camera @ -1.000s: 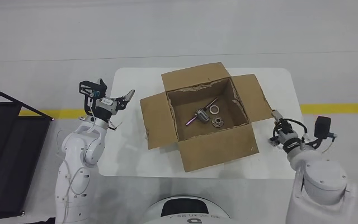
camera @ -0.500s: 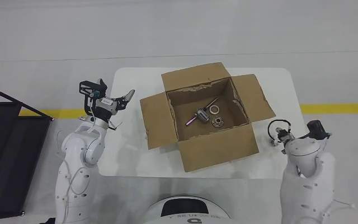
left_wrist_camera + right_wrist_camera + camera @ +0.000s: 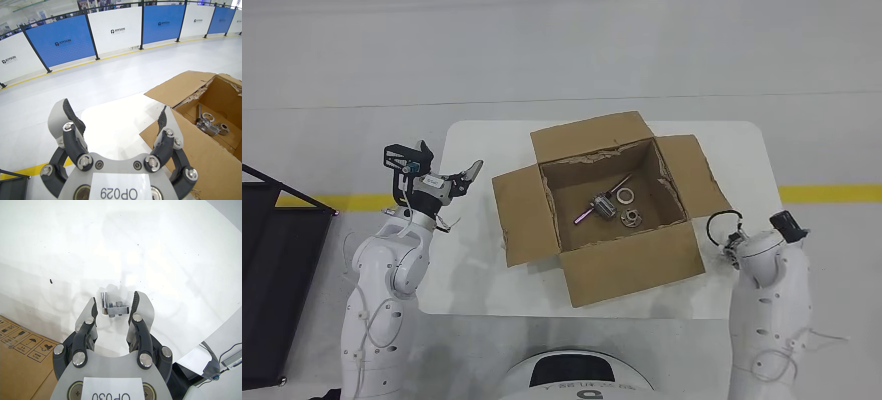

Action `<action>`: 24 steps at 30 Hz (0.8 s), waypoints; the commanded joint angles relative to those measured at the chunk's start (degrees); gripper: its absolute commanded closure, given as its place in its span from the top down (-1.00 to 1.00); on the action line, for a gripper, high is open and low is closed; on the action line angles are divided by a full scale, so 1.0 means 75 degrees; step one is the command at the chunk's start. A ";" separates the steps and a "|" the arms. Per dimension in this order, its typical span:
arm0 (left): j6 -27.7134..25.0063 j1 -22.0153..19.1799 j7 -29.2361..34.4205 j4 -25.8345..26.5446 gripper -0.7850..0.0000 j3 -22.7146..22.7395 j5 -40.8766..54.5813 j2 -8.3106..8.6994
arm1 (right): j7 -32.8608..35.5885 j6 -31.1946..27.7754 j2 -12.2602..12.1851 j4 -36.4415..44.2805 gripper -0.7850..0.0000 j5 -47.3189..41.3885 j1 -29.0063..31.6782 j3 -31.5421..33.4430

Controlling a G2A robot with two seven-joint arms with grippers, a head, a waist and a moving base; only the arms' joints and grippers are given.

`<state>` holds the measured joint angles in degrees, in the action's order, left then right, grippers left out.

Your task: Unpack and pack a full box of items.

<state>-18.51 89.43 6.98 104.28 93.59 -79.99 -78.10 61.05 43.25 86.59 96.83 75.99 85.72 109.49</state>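
Your cardboard box [image 3: 632, 265] is sitting open in the middle of the white table [image 3: 482, 280], with all four flaps folded outward. On the box floor four metal parts are lying close together: a slim rod [image 3: 590, 211], a thick cylinder, a flat ring [image 3: 624, 193] and a round flanged piece [image 3: 630, 216]. Your left gripper [image 3: 115, 105] is hovering at the table's left edge, raised above the surface and apart from the box's left flap. Its fingers are spread wide with nothing between them, and its wrist camera is looking across the near flap into the box, where the same metal parts are showing. Your right gripper [image 3: 114, 295] is pointing down at the tabletop on the right side of the box, close to a flap printed with handling symbols. Its fingers are half open and closing around a small metal bracket [image 3: 115, 309]. The bracket is lying flat on the table between the two pads, with a short pin [image 3: 104, 298] standing out from one end and screw heads showing on its face. A clear gap is showing between the pin end and one pad. The other pad is sitting just beside the bracket's far end, and you cannot tell whether it is touching. A yellow line [image 3: 832, 193] is running across the floor beyond the table.
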 commanded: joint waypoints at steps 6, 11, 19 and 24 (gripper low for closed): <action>0.0000 0.0000 0.0000 0.0000 1.00 0.0000 0.0001 0.0000 | -0.0110 0.0109 0.0079 -0.0287 -0.38 0.0197 -0.0149 0.0040; 0.0000 0.0000 0.0000 0.0000 1.00 0.0000 0.0001 0.0000 | -0.0097 0.0096 0.0126 -0.0274 -1.00 0.0270 -0.0170 0.0187; 0.0000 0.0000 0.0000 0.0000 1.00 0.0000 0.0001 0.0000 | -0.0031 0.0030 0.0200 0.0576 -1.00 -0.0877 0.0019 0.1098; 0.0000 0.0000 0.0000 0.0000 1.00 0.0000 0.0001 0.0000 | 0.0137 -0.0138 0.0190 0.1017 -1.00 -0.1692 0.0220 0.1704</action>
<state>-18.51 89.43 6.98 104.28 93.59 -79.99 -78.10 62.08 42.20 88.06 104.18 63.75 87.18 121.75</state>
